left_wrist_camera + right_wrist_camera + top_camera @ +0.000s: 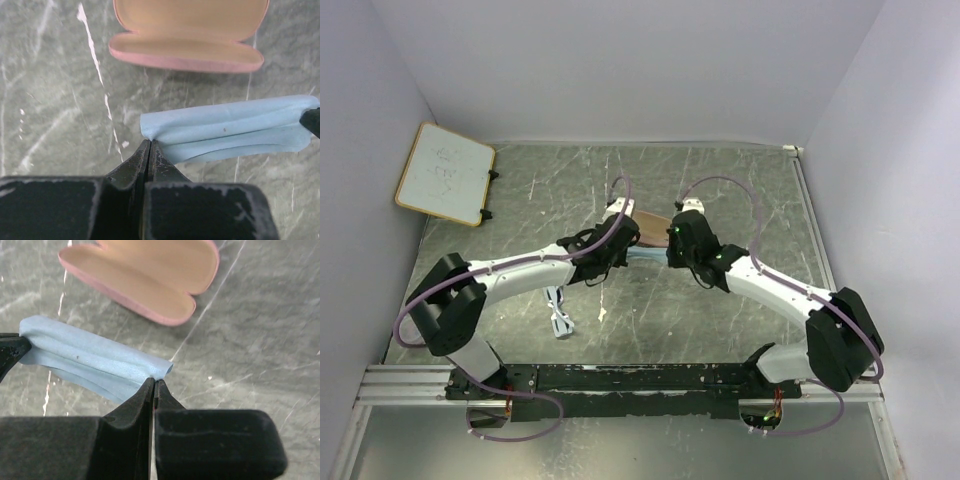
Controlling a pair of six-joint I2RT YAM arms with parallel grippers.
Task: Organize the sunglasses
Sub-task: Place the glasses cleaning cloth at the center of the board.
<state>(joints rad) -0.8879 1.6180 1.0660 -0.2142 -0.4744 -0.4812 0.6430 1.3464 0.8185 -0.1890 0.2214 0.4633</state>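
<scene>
We are pinching the folded light blue-grey cloth at opposite ends, left gripper and right gripper each clamped on it, near the open tan-pink oblong case. The thin white-framed sunglasses are lying on the grey marbled table beside the left arm.

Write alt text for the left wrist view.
The left hand, shut, pinches one corner of a folded light blue cloth over a grey-green marbled table; the right hand's black tip holds the far end. An open tan-pink oblong case lies beyond.
</scene>
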